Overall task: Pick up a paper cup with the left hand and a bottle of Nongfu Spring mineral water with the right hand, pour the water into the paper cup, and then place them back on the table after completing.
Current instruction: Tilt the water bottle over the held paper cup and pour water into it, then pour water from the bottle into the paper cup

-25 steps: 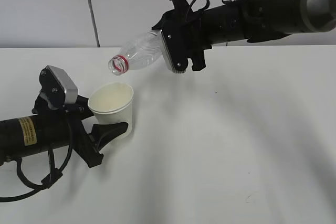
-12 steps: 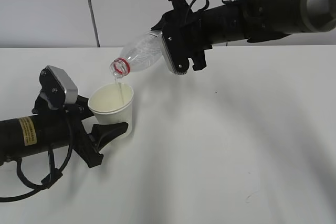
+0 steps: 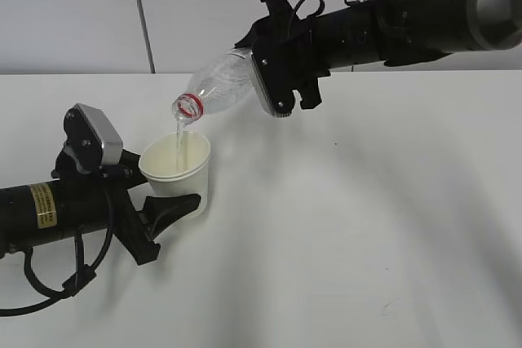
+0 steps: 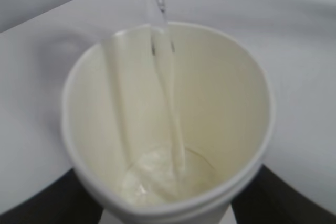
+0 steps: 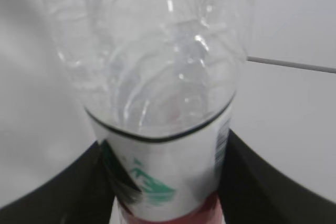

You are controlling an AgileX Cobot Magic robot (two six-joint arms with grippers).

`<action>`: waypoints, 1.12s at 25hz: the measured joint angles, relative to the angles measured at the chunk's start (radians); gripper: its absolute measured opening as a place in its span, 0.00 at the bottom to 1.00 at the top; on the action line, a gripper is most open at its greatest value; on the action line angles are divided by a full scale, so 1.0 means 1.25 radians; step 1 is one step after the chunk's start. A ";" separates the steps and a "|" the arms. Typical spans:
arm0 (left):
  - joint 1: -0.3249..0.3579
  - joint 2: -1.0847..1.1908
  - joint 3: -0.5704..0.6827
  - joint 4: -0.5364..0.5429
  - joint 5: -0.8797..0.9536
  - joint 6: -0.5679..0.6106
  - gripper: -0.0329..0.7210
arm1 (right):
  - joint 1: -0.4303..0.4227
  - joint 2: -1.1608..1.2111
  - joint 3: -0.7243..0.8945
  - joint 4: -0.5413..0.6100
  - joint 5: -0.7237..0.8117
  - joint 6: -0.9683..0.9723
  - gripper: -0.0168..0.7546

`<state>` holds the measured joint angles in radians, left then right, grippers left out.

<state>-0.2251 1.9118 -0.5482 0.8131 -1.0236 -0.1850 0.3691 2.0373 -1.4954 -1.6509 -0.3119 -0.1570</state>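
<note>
My left gripper is shut on a white paper cup and holds it upright just above the white table. The left wrist view looks down into the cup, where water pools at the bottom. My right gripper is shut on a clear bottle with a red neck ring, tilted mouth-down to the left above the cup. A thin stream of water falls from the mouth into the cup, also seen in the left wrist view. The right wrist view shows the bottle with its white-and-green label between black fingers.
A light grey panelled wall stands behind the table. The black right arm reaches in from the upper right. The left arm with its yellow sticker lies low at the left edge.
The bottle has tipped a little further and water now streams from its mouth into the cup. The cup and the left gripper have shifted slightly right and down.
</note>
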 joint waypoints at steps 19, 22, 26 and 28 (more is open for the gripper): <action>0.000 0.000 0.000 0.032 0.004 0.000 0.61 | 0.000 0.000 0.000 0.000 0.007 -0.062 0.54; 0.000 0.000 0.000 0.033 0.006 0.000 0.61 | 0.000 0.000 0.000 0.000 0.008 -0.062 0.54; 0.000 0.000 0.000 0.034 0.006 0.000 0.61 | 0.000 0.000 0.000 0.000 0.010 -0.062 0.54; 0.000 0.000 0.000 0.034 0.006 0.000 0.61 | 0.000 0.000 0.000 0.000 0.010 -0.062 0.54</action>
<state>-0.2251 1.9118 -0.5482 0.8557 -1.0166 -0.1850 0.3691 2.0373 -1.4954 -1.6509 -0.2996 -0.2345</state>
